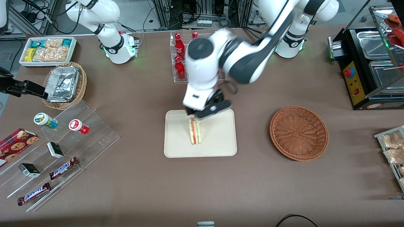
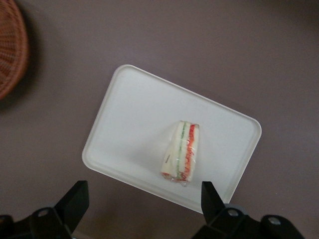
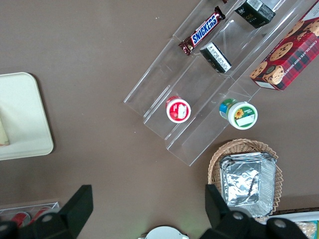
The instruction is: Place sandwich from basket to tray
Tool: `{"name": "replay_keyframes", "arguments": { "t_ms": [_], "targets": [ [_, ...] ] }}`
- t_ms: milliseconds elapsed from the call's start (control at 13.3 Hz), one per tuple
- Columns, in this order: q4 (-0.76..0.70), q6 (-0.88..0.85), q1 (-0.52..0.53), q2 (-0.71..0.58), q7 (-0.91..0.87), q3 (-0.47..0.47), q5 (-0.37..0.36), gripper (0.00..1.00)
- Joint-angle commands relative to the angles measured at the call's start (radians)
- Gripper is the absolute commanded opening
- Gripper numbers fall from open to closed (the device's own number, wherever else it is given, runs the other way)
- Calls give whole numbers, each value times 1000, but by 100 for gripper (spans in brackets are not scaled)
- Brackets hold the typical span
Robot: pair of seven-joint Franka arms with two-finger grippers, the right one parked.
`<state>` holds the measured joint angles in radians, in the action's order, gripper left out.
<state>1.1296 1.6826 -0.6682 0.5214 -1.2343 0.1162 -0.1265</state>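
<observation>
The sandwich (image 1: 195,130) stands on its side on the cream tray (image 1: 217,142), cut edge with red and green layers facing up. It also shows in the left wrist view (image 2: 183,152) on the tray (image 2: 134,124). My left gripper (image 1: 197,116) hovers high above the tray's edge farther from the front camera, over the sandwich's end. It is open and empty (image 2: 143,195), with the sandwich apart from both fingers. The reddish-brown basket (image 1: 299,133) is empty, beside the tray toward the working arm's end; its rim shows in the left wrist view (image 2: 10,50).
A clear rack of red cola bottles (image 1: 180,56) stands farther from the camera than the tray. Acrylic steps with snacks (image 1: 63,148) and a tan basket of foil containers (image 1: 64,85) lie toward the parked arm's end. A black warmer (image 1: 369,66) is at the working arm's end.
</observation>
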Motion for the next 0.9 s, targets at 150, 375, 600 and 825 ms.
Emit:
{"name": "replay_keyframes", "arguments": {
  "t_ms": [150, 375, 600, 825],
  "targets": [
    [171, -144, 149, -294, 50, 3, 5, 99],
    [177, -291, 255, -389, 258, 3, 50, 99],
    [182, -372, 424, -454, 488, 2, 124, 100],
    [185, -420, 562, -466, 658, 2, 151, 99]
  ]
}}
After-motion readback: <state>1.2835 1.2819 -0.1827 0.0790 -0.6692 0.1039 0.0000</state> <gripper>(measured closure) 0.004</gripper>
